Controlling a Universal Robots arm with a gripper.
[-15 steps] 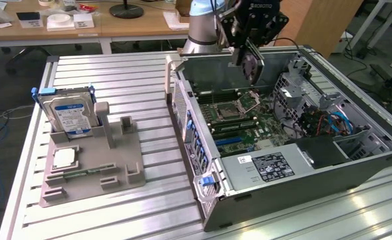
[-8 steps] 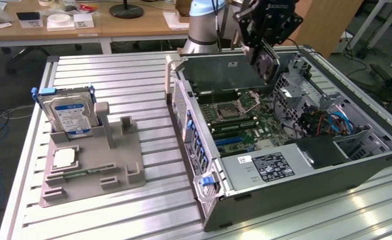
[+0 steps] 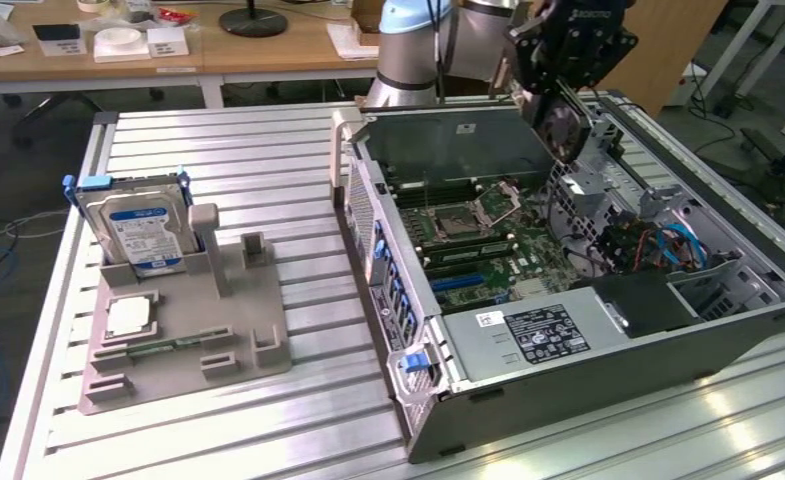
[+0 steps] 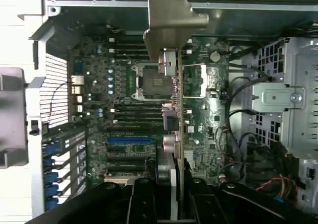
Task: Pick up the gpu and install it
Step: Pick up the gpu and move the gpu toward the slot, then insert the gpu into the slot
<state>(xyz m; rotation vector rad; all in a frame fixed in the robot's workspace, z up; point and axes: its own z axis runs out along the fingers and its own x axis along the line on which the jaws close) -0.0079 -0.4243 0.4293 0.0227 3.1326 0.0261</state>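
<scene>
My gripper [image 3: 560, 92] hangs over the far side of the open computer case [image 3: 572, 405] and is shut on the gpu [image 3: 562, 128], a dark card held on edge above the motherboard [image 3: 488, 238]. In the wrist view the gpu [image 4: 178, 110] is seen edge-on, running out from between my fingers [image 4: 142, 200], with its pale silver bracket [image 4: 171, 20] at the far end. The gripper [image 4: 171, 196] holds the card well above the board, over the processor socket [image 4: 151, 80] and beside the blue slot [image 4: 130, 140]. The card touches nothing in the case.
A grey fixture [image 3: 185, 345] at the exterior view's left holds a silver hard drive with a blue label [image 3: 139, 232], a processor chip [image 3: 128, 317] and a memory stick [image 3: 165, 347]. Inside the case are a power supply [image 3: 532, 335], a drive cage [image 3: 606, 190] and blue cables [image 3: 672, 245].
</scene>
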